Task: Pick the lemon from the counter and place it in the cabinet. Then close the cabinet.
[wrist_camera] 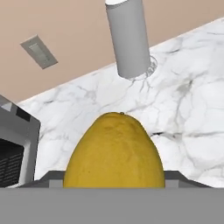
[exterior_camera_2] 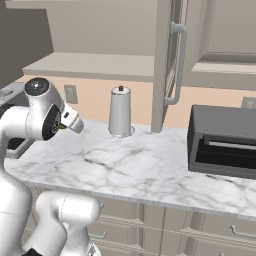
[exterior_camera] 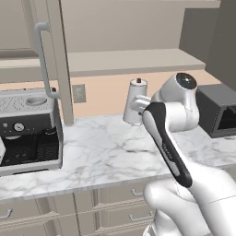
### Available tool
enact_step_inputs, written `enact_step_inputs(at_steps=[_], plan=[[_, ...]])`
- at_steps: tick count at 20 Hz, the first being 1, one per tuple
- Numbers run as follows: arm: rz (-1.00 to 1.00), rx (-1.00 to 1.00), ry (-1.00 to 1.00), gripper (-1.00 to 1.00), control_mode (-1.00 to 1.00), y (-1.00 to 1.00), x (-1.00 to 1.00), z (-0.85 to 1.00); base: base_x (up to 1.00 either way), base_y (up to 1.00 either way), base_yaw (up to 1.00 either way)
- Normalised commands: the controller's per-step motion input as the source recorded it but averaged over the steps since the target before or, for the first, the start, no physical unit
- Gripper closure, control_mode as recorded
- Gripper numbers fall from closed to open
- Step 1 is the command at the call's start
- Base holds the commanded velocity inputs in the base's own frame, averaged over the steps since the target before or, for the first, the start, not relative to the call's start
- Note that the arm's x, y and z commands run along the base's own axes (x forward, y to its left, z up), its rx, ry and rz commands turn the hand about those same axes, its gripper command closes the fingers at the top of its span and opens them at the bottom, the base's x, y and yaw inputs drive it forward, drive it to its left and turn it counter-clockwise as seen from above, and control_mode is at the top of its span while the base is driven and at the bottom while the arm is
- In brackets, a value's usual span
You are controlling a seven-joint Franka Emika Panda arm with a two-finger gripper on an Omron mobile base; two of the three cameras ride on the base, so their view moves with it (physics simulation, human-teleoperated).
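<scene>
Centrally at the bottom of hand view, lemon (wrist_camera: 114, 151) is held betw. jaws closed on it, above counter (wrist_camera: 188, 100); paper towel roll (wrist_camera: 127, 37) at top centre.

Lemon (wrist_camera: 114, 151) was yellow-orange; worktop (exterior_camera: 106, 150) white marble with grey veins; towel roll (exterior_camera_2: 120, 111) white; cabinet door (exterior_camera_2: 165, 60) beige-grey; wall (wrist_camera: 65, 30) peach; toaster oven (exterior_camera_2: 225, 142) dark grey.
</scene>
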Motion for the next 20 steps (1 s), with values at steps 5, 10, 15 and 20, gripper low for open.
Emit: enact_step_inputs(at_steps=[5,10,15,20], plan=[[-0.07,-0.01,-0.26,1.0,-1.0,-0.01,-0.38,1.0,0.0,0.0,0.0],[0.01,-0.02,-0.33,1.0,-1.0,-0.31,0.0,0.9,0.0,0.0,0.0],[0.01,0.0,-0.14,1.0,-1.0,-0.45,0.0,0.7,0.0,0.0,0.0],[0.0,-0.06,0.0,1.0,-1.0,-0.2,0.08,0.37,0.0,0.0,0.0]])
